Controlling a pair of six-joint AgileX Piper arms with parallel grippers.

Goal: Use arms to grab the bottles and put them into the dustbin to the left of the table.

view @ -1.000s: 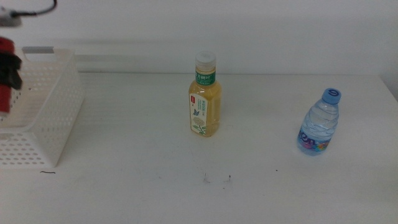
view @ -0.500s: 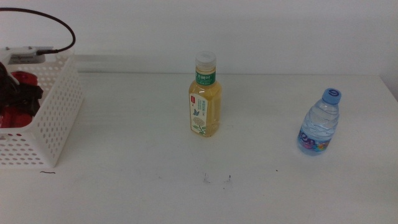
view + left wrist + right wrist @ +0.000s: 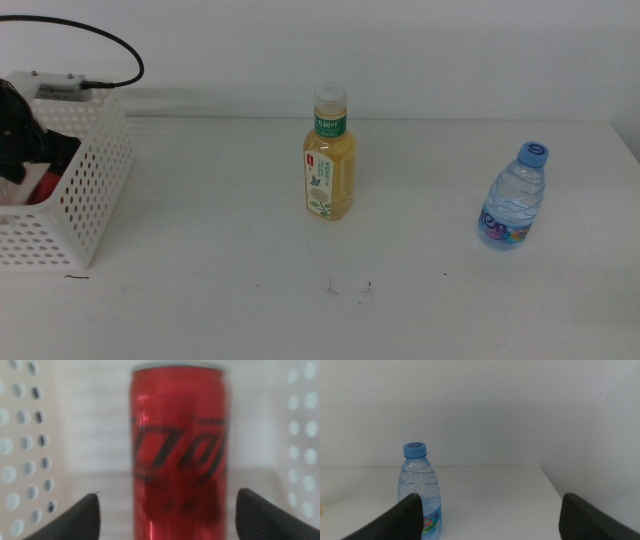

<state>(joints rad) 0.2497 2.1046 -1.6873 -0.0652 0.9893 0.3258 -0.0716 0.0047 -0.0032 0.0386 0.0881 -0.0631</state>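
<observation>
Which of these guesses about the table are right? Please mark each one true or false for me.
1. The red cola can is inside the white basket. True.
2. The left gripper is clamped tight on the can. False: its jaws stand apart on either side of the can, with gaps showing.
3. The yellow tea bottle lies on its side. False: it stands upright on the table.
4. The water bottle stands on the table, outside the basket. True.
5. The right gripper holds the water bottle. False: its jaws are open and the bottle stands ahead of them, untouched.
</observation>
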